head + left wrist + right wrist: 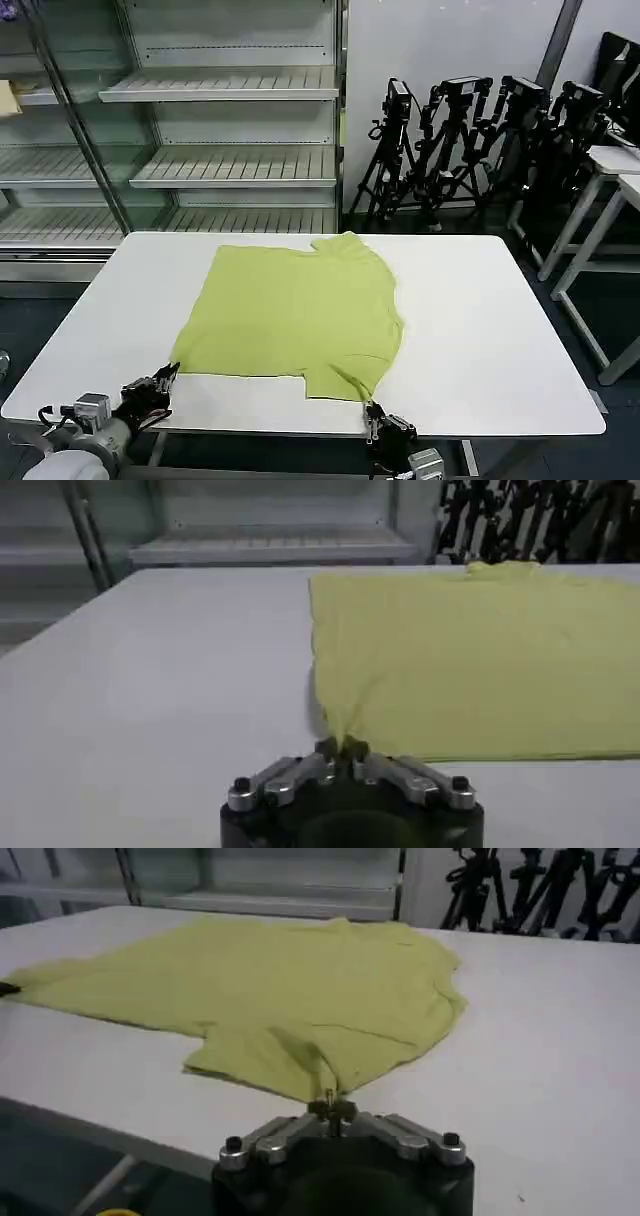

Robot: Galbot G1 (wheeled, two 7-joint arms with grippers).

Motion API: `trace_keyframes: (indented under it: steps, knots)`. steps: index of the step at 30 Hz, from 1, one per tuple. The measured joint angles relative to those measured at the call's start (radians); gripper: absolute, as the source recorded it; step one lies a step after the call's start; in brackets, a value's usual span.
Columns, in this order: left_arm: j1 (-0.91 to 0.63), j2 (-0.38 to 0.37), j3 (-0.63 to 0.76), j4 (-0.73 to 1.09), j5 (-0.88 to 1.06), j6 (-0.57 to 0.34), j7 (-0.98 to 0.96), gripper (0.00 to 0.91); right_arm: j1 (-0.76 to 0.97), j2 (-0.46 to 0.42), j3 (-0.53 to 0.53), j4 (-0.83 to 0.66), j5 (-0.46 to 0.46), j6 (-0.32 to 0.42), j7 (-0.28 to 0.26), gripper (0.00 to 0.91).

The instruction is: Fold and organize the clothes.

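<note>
Pinching shirt (295, 310) corners: left gripper (163, 377), right gripper (371, 409).

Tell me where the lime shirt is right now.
The lime-green short-sleeved thin fabric shirt lies spread on the white table, centre-left in the head view, its near edge pinched by the left end effector and the right end effector.
</note>
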Motion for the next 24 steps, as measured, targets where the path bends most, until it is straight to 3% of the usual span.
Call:
trace_keyframes:
  steps: [11, 24]
  knots:
    - [-0.071, 0.019, 0.021, -0.003, -0.026, -0.023, -0.027, 0.01, 0.144, 0.017, 0.025, -0.03, 0.022, -0.021, -0.009, 0.0]
    - [-0.255, 0.036, 0.104, 0.117, -0.066, -0.046, -0.044, 0.01, 0.381, 0.031, 0.03, -0.185, 0.061, -0.038, -0.023, 0.0]
